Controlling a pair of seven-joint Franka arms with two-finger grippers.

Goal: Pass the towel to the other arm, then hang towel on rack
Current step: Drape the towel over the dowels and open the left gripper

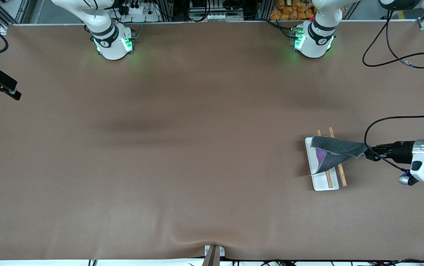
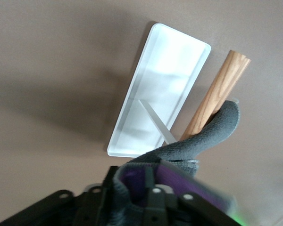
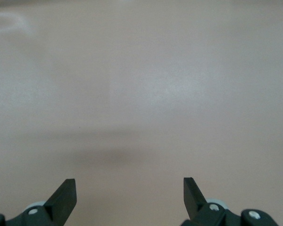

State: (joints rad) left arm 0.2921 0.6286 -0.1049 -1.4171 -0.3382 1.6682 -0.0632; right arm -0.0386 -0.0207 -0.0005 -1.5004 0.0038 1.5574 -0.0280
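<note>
Front view: the towel (image 1: pixel 335 151) is draped across the two wooden rods of the rack (image 1: pixel 322 184), toward the left arm's end of the table, with one corner drawn out to the left gripper (image 1: pixel 367 152), whose jaw state cannot be told here. Left wrist view: the towel's purple face is seen bunched between the gripper's fingers (image 2: pixel 153 200), though a firm pinch cannot be confirmed. Right wrist view: the right gripper (image 3: pixel 129 193) is shown with jaws spread wide over bare table (image 3: pixel 141 94).
</note>
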